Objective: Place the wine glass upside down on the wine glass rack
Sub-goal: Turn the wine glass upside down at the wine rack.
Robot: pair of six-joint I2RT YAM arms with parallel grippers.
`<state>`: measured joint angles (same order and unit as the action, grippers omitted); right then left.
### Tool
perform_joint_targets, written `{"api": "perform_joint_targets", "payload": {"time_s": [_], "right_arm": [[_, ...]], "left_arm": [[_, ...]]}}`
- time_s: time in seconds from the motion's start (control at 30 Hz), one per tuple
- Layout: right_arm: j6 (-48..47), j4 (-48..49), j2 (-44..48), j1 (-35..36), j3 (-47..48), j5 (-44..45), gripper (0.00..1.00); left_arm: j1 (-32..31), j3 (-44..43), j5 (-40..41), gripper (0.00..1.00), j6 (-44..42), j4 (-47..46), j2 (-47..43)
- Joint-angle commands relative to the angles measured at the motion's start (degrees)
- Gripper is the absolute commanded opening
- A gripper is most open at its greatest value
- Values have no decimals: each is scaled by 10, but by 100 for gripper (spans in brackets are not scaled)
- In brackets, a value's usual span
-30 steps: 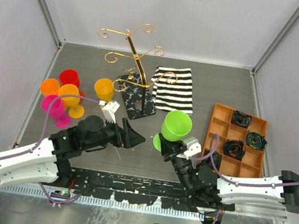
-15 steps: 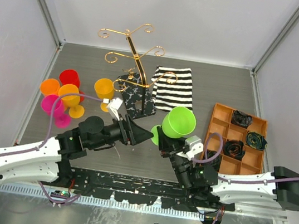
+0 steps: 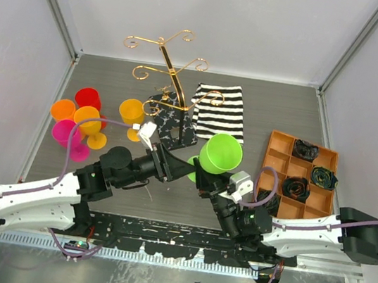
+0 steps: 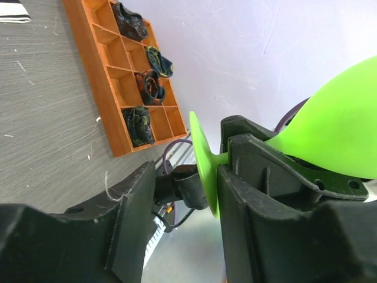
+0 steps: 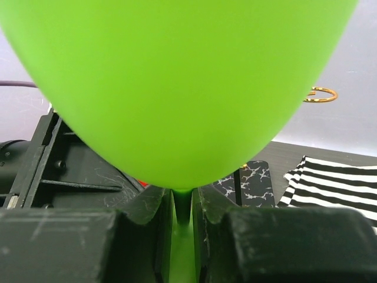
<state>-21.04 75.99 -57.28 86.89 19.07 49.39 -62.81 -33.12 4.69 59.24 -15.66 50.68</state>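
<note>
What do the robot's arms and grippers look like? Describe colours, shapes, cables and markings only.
Both arms have white shells between black joints: left arm, right arm. A thin purple cable loops along each. The left gripper and right gripper have blocky, scuffed black fingers. No markings legible.

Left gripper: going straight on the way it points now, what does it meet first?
Most likely the foot of the green wine glass, which stands between the left gripper's open fingers; the right gripper holds its stem.
</note>
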Motion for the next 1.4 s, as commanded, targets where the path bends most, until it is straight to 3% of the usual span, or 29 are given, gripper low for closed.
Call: {"api": "perform_joint_targets", "payload": {"time_s": [0.0, 0.37, 0.6, 0.97, 1.07, 1.37], "right_arm": [[-7, 58, -7, 0, 25, -21, 1], [0, 65, -27, 0, 27, -27, 1], [-9, 66, -34, 0, 26, -23, 1], [17, -7, 0, 0, 25, -8, 27], [34, -43, 12, 0, 23, -11, 43], [90, -164, 59, 0, 14, -39, 61]], "left_arm": [[-3, -14, 1, 49, 9, -35, 5], [-4, -23, -11, 23, 18, -51, 11], [-4, -26, 1, 0, 16, -37, 9], [-4, -45, 65, 0, -35, 65, -53], [-4, -58, 89, 0, -54, 117, -77], [-4, -112, 142, 0, -131, 249, -102]]}}
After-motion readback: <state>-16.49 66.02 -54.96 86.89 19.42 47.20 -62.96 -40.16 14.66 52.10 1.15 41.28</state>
